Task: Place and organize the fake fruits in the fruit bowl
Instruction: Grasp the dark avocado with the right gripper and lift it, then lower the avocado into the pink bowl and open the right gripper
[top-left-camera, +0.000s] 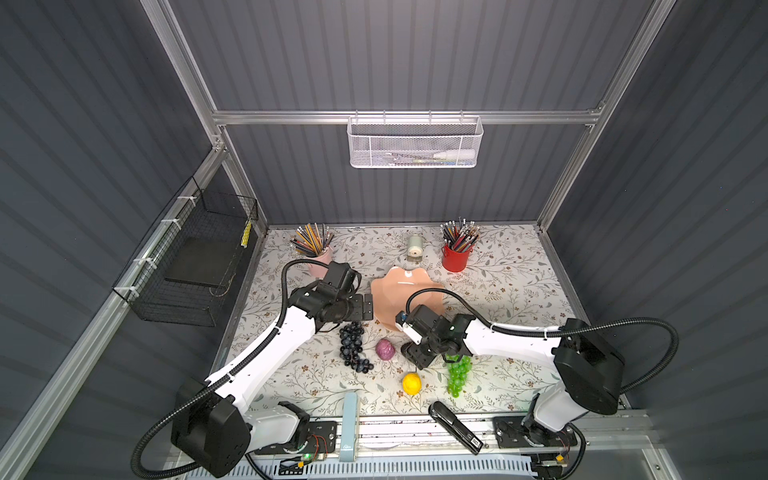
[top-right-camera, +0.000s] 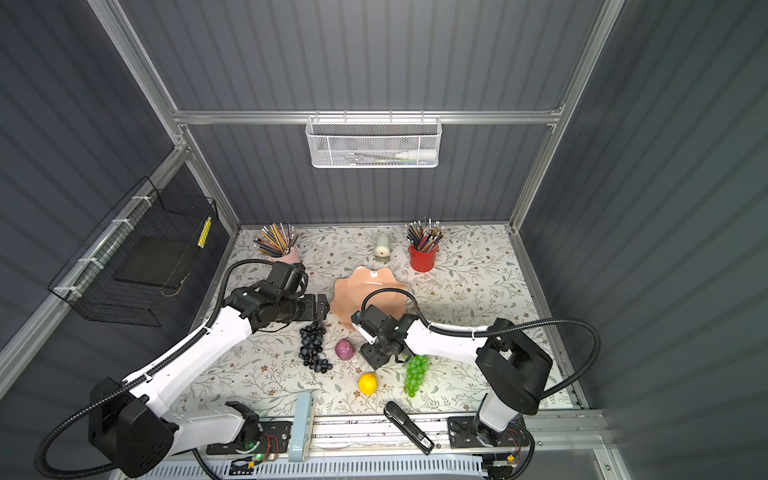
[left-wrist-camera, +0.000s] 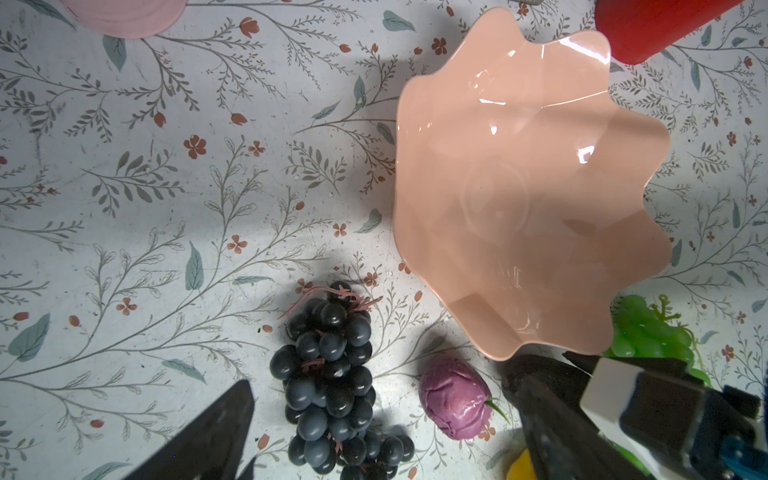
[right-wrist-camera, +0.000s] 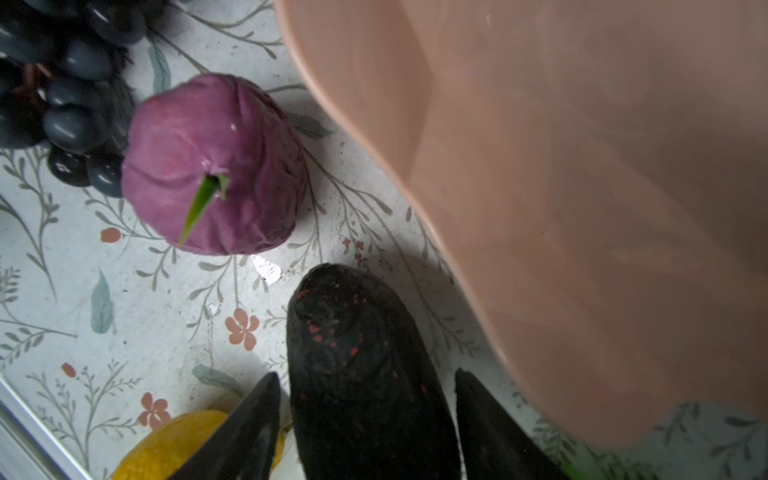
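Black avocado (right-wrist-camera: 361, 365), near bowl (right-wrist-camera: 540, 166) and purple fruit (right-wrist-camera: 214, 166), lies inside the parted right claw (right-wrist-camera: 365, 374); left claw (top-left-camera: 368, 306) wide.

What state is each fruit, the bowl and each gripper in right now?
left gripper: open, empty
right gripper: straddling avocado, grip unclear
avocado: between right gripper's jaws
fruit bowl: upright, empty
dark grape bunch: on table
purple fruit: on table
lemon: on table
green grape bunch: on table
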